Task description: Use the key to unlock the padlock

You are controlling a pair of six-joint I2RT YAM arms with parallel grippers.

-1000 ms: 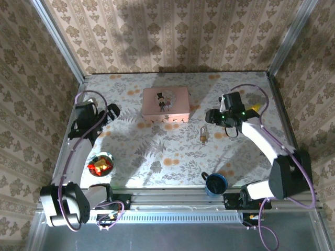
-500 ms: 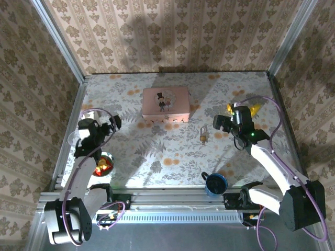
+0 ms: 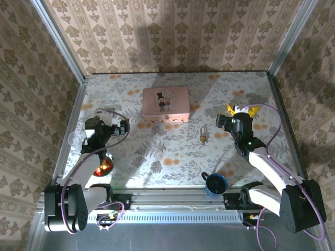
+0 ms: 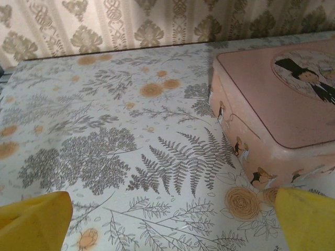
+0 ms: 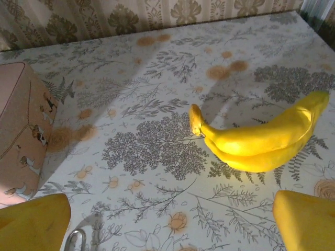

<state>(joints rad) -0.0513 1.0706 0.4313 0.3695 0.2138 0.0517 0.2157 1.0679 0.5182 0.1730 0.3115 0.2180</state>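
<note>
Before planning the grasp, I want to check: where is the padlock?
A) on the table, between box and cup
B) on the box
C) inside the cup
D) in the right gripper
A: the padlock lies on the table between box and cup, clear of the right gripper.

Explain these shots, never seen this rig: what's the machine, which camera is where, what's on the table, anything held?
These are two small robot arms bolted at the near edge of a table, each ending in a two-finger gripper. The overhead view looks down from behind them, with the left gripper and the right gripper over the table. The other two pictures come from cameras on the wrists. The yellow blobs in their bottom corners are the fingertips. On the table lie a pink box, a tiny padlock, a banana, a blue mug and a shiny red object. Both grippers are open and hold nothing. I cannot make out a key.
</note>
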